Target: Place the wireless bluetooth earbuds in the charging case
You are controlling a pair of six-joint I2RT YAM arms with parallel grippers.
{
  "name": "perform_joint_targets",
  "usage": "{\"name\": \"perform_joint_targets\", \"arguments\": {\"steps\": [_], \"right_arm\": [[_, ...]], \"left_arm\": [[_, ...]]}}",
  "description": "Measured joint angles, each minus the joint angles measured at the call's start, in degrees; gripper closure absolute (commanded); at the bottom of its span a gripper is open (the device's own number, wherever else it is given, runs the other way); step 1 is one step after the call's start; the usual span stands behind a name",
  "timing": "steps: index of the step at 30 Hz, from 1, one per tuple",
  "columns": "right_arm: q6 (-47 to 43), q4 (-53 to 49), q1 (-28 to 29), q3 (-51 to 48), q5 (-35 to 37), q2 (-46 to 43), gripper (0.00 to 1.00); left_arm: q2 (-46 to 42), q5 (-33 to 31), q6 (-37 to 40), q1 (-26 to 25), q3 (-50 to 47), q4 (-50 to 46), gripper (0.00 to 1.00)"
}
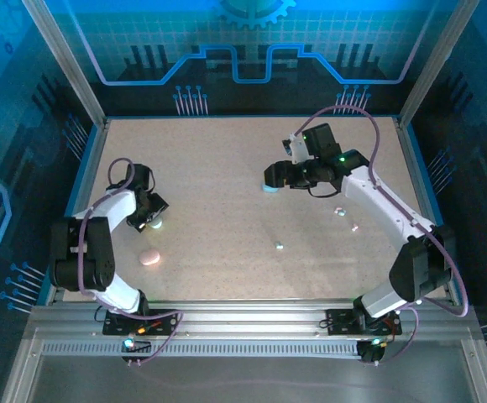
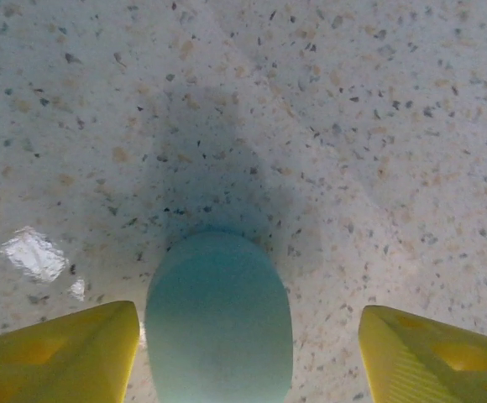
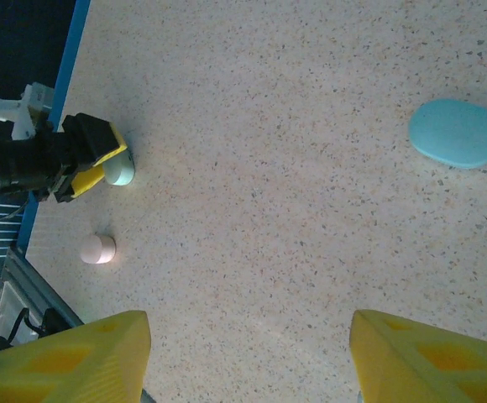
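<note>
On the right arm's side, the earbuds (image 1: pixel 278 246) lie loose on the worktop (image 1: pixel 227 168), none seated yet. The left end effector (image 2: pixel 248 309) straddles a mint case (image 2: pixel 218 336), jaws wide, probably lining up to steady it; farther off, the right end effector (image 3: pixel 248 317) hangs wide and empty near a blue case (image 3: pixel 458 133).

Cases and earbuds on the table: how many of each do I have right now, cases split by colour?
Pink case: 1
Mint case: 1
Blue case: 1
Loose earbuds: 4, one of them faint
Total: 7
</note>
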Motion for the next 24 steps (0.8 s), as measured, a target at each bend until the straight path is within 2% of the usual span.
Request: {"name": "perform_joint_targets", "arguments": {"steps": [9,16,20,24], "right_arm": [[0.4,-0.4,0.1,-2.1,0.9,-0.3,0.35],[0.6,-0.6,0.1,-3.0,1.8,-0.3,0.35],[0.9,-0.5,0.1,-3.8,2.0,-0.3,0.35],[1.5,-0.3,0.1,-5.5,2.5,-0.4,0.35]], "left_arm": [[3.6,1.0,-2.2,0.0,1.9,-0.3,0.60],[3.2,2.8,-3.2,-0.6,1.9,-0.5,0.62],[2.4,3.1,-4.1,-4.7,1.9,-1.6,0.62],[0.6,3.4,-8.0,-14.7,2.1,-2.2,0.61]]}}
